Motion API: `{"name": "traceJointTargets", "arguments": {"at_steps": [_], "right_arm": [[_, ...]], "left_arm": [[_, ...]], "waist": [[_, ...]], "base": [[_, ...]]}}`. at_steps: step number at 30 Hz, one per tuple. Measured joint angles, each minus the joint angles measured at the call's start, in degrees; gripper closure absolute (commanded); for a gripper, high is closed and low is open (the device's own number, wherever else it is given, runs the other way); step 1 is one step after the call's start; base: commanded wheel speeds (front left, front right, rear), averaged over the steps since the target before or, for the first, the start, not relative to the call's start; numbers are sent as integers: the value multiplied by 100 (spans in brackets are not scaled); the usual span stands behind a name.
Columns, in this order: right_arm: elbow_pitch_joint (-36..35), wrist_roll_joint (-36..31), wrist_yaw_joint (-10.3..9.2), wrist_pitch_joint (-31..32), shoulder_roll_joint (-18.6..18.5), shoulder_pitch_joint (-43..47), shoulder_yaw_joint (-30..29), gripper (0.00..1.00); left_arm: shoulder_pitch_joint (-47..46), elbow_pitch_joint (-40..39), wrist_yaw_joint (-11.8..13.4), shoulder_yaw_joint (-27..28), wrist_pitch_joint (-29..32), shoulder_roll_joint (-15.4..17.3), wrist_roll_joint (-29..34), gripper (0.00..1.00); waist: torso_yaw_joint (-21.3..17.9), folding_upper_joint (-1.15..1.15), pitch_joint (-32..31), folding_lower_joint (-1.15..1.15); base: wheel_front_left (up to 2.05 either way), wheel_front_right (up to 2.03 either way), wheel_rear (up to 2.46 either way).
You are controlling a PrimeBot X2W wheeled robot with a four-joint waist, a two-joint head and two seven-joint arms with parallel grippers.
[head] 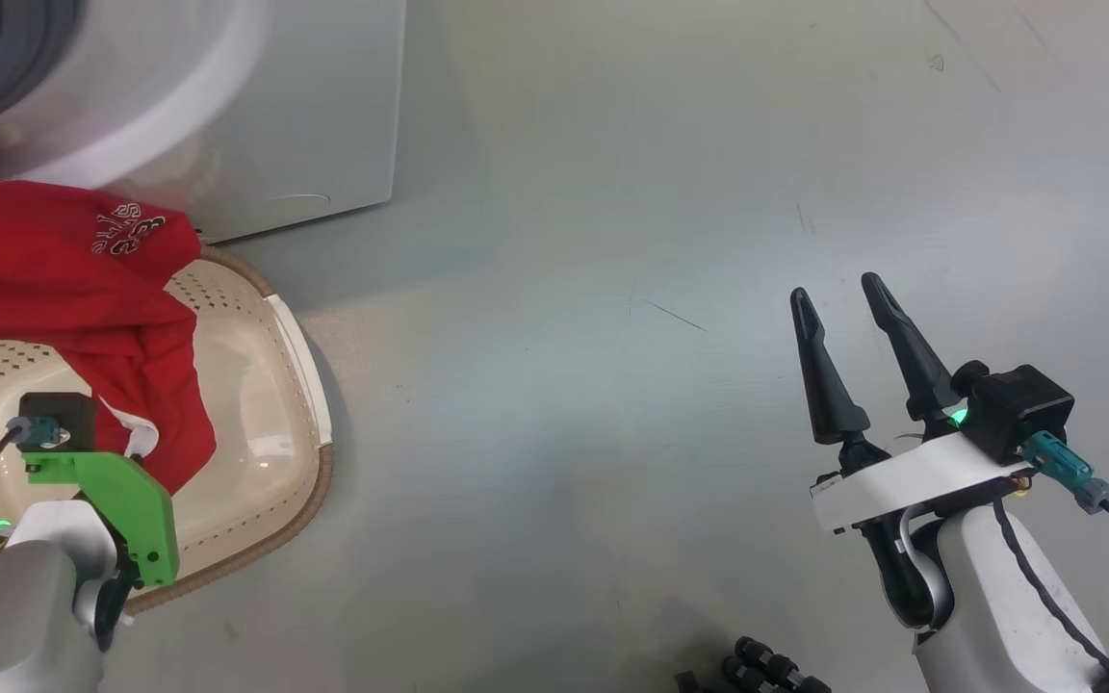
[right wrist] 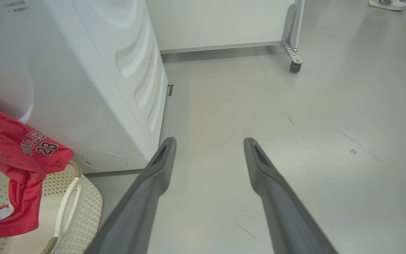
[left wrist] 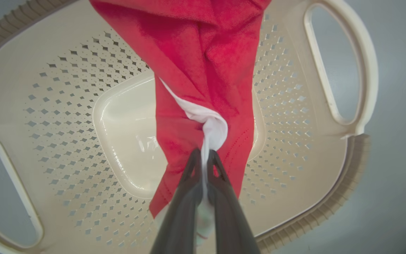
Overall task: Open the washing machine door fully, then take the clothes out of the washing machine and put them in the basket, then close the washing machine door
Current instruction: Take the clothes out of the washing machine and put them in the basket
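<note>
The clothes show as one red garment (head: 54, 279) with dark lettering, trailing from the mouth of the white washing machine (head: 304, 115) down into the cream perforated basket (head: 295, 337). In the left wrist view my left gripper (left wrist: 204, 152) is shut on the garment's white trim (left wrist: 213, 127), right above the basket's floor (left wrist: 125, 134). My left wrist (head: 97, 481) hangs over the basket. My right gripper (head: 848, 289) stands open and empty over bare floor, well right of the basket; its wrist view shows it (right wrist: 210, 141) pointing past the machine's corner (right wrist: 125, 106). The washing machine door is out of view.
The basket stands on the grey floor (head: 612, 385) against the machine's front. Behind the machine stands a white panel on a caster (right wrist: 294, 67). A person's shoe (right wrist: 388, 4) is at the far back. Dark parts of my base (head: 766, 669) show at the bottom.
</note>
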Motion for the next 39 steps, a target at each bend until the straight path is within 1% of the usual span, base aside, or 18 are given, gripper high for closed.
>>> {"name": "traceJointTargets", "arguments": {"at_steps": [9, 10, 11, 12, 13, 21, 26, 36, 39], "right_arm": [[3, 0, 0, 0, 13, -61, -87, 0], [3, 0, 0, 0, 13, -61, -101, 0], [4, 0, 0, 0, 13, -61, -102, 0], [10, -1, 0, 0, 15, -61, -102, 0], [16, -1, 0, 0, 16, -61, -102, 0], [122, -21, 0, 0, 18, -61, -100, 0], [199, -37, 0, 0, 18, -60, -100, 0], [348, -45, 1, 0, 15, -45, -160, 0], [389, -45, 1, 0, 15, -12, -207, 0]], "left_arm": [[-172, 232, 0, -22, -240, -56, 20, 100], [-181, 266, -2, -45, -241, -88, 42, 91], [-185, 296, -3, -62, -243, -119, 46, 52], [-187, 332, -3, -82, -290, -145, 46, 7], [-188, 372, -3, -98, -310, -160, 48, 0], [-188, 635, -18, -108, -566, -271, 48, 0], [-186, 684, -97, -147, -806, -376, 48, 0], [-133, 622, -222, -255, -1553, -459, 152, 0], [-102, 464, -298, -288, -1846, -561, 159, 0]], "waist": [[36, 0, -1, 0], [52, 0, -16, 0], [69, 0, -31, 0], [87, 0, -49, 0], [104, 0, -68, 0], [236, 0, -317, 0], [340, 0, -530, 0], [630, 0, -1102, 0], [741, 0, -1300, 0]], "base": [[0, 0, 0], [0, 0, 0], [0, 0, 0], [0, 0, 0], [0, 0, 0], [0, 0, 0], [0, 0, 0], [0, 0, 0], [0, 0, 0]]}}
